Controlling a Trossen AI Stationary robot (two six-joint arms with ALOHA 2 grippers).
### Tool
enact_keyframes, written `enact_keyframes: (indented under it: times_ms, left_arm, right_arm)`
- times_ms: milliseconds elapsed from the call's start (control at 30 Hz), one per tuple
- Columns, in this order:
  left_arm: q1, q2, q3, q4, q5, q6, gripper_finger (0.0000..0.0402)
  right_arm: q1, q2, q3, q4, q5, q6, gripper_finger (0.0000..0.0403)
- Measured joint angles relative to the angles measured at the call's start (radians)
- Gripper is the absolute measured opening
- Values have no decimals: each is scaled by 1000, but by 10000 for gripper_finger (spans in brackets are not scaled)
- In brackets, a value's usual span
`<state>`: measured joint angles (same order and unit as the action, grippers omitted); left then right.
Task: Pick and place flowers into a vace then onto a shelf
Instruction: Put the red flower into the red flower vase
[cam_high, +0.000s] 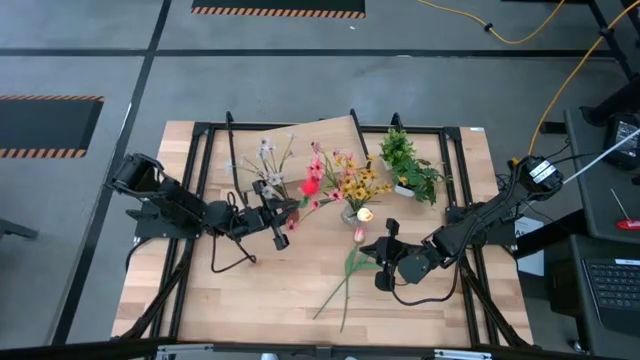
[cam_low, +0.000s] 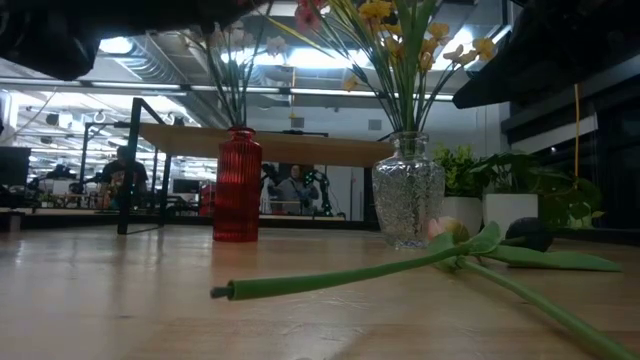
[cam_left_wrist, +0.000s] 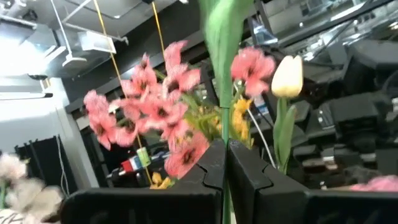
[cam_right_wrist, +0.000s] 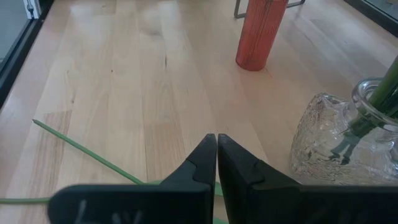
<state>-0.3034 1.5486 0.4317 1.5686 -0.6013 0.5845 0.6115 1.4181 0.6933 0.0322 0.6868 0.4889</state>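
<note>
High view: my left gripper (cam_high: 283, 226) sits beside the red vase (cam_high: 311, 186); my right gripper (cam_high: 385, 262) is over loose flowers (cam_high: 345, 275) lying on the table (cam_high: 250, 290), near the glass vase (cam_high: 350, 212).
Low view: a pink-headed stem lies flat before the glass vase; the shelf (cam_low: 290, 150) stands behind, nothing on it.
Left wrist view: my fingers are pinched on a green stem (cam_left_wrist: 222, 37).
Right wrist view: my fingers are closed tip to tip, holding nothing I can see.
</note>
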Motion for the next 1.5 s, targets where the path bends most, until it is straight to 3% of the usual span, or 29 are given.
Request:
enact_keyframes:
  times_ms: [300, 833, 1100, 1500]
  left_arm:
    - [27, 11, 0, 1, 51, -29, 3]
    - [27, 11, -1, 0, -51, -32, 3]
    - [55, 12, -95, 1, -17, -160, 3]
    - [84, 12, -127, 0, -1, -180, 3]
  right_arm:
    - [0, 0, 0, 0, 0, 1, 20]
    - [0, 0, 0, 0, 0, 0, 20]
    - [0, 0, 0, 0, 0, 3, 20]
    - [0, 0, 0, 0, 0, 0, 20]
